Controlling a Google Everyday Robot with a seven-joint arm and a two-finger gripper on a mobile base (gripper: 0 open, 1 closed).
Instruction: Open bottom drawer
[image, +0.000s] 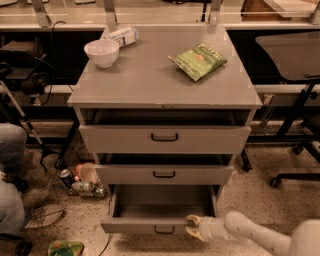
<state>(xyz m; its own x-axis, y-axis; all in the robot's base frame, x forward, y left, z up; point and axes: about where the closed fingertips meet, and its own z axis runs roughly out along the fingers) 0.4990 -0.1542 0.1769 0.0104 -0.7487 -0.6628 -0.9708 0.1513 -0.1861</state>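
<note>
The bottom drawer (145, 224) of the grey cabinet is pulled out, showing a plain grey inside, with a small black loop handle (164, 230) on its front. My gripper (194, 226) reaches in from the lower right on a white arm. It sits at the right end of the drawer's front panel, at the top edge. The two drawers above, the top drawer (164, 139) and the middle drawer (164, 174), are each pulled out a little.
On the cabinet top (150, 80) sit a white bowl (101, 52), a plastic bottle lying down (120, 35) and a green chip bag (198, 61). Cans and trash (80, 180) lie on the floor at left. A person's legs (11, 200) are at far left. An office chair (295, 100) stands at right.
</note>
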